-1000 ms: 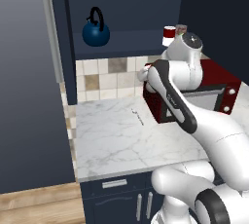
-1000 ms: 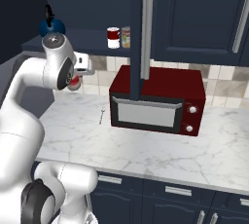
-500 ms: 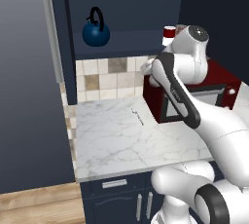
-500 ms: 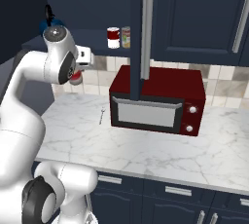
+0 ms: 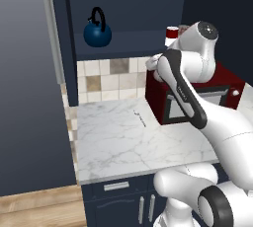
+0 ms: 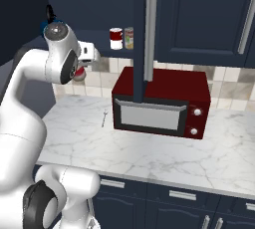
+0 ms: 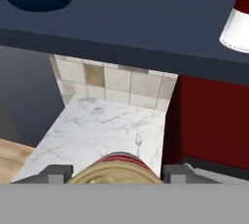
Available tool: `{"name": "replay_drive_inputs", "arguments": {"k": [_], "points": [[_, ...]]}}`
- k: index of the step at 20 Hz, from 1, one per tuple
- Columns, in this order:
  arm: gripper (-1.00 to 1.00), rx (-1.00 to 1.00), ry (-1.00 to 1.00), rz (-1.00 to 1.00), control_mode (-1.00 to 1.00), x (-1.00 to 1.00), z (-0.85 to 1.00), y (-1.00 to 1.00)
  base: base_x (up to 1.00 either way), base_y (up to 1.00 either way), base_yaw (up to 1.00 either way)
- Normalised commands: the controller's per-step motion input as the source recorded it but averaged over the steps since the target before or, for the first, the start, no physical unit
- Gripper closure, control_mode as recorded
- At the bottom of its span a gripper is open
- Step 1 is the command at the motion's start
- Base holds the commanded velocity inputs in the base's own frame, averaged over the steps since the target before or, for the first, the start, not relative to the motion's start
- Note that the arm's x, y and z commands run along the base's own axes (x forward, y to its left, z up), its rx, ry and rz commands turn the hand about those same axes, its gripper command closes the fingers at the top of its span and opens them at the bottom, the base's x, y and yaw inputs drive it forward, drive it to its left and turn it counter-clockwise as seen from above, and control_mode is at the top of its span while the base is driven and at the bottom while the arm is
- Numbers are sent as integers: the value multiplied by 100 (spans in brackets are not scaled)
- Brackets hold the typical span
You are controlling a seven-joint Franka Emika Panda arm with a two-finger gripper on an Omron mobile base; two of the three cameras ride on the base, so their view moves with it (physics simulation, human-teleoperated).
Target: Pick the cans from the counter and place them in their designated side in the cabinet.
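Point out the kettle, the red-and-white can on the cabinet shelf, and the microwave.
kettle [image 5: 97,33], left base view, on its round blue body.
red-and-white can [image 6: 116,39], right base view, on the middle of its label.
microwave [image 6: 160,102], right base view, on the top of its dark red casing.

Glossy veined marble counter [image 5: 118,142]; glossy dark red microwave [image 6: 164,101].

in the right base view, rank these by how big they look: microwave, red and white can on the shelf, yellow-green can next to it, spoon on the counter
1. microwave, largest by far
2. red and white can and yellow-green can: they look about alike, side by side on the shelf, so no ranking between them
3. spoon, thin and the smallest
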Motion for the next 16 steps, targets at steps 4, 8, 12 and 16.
{"name": "replay_drive_inputs", "arguments": {"k": [4,8,12,16], "points": [[100,0,-8,0,-100,-2,22,-6,0,0,0],[100,0,-8,0,-100,-5,23,-4,0,0,0],[100,0,-7,0,-100,-2,21,-2,0,0,0],[100,0,-3,0,-100,0,19,-2,0,0,0]]}}
